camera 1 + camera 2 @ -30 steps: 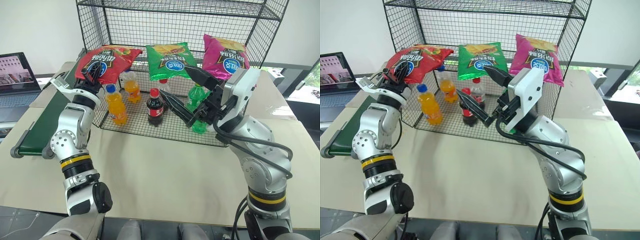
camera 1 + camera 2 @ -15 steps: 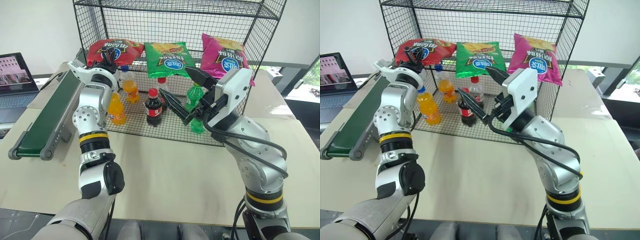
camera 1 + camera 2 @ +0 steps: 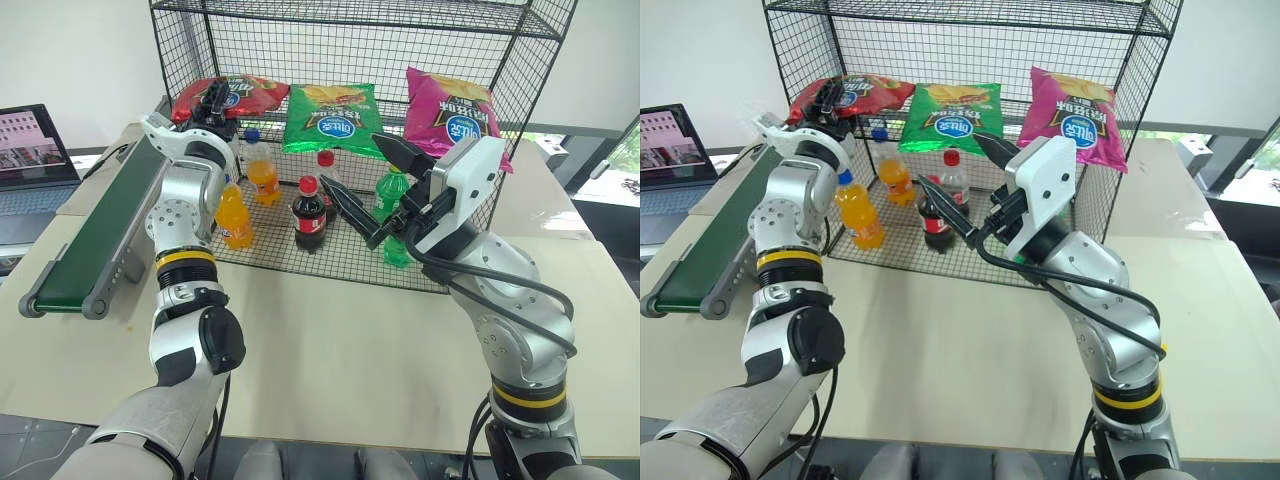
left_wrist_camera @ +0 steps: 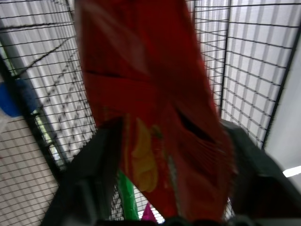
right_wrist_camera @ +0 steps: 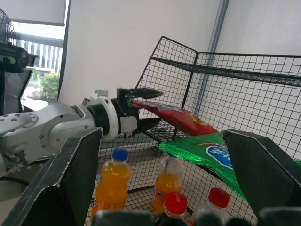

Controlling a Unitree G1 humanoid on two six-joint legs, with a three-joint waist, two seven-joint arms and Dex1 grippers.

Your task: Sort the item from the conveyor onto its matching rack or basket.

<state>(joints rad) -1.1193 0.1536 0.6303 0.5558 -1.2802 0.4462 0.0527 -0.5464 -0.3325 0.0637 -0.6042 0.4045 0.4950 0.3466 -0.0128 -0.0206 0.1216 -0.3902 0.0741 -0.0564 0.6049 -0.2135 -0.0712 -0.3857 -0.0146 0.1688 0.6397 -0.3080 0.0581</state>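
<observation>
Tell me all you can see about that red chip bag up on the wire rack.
The red chip bag is crinkly and glossy, with a round blue logo and a dark band on its front. It lies tilted on the middle shelf of the black wire rack, at the left end, beside the green chip bag. The left gripper is at its near end, jaws spread above and below the bag rather than pinching it.

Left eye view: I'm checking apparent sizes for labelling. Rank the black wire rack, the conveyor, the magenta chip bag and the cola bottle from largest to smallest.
1. black wire rack
2. conveyor
3. magenta chip bag
4. cola bottle
</observation>
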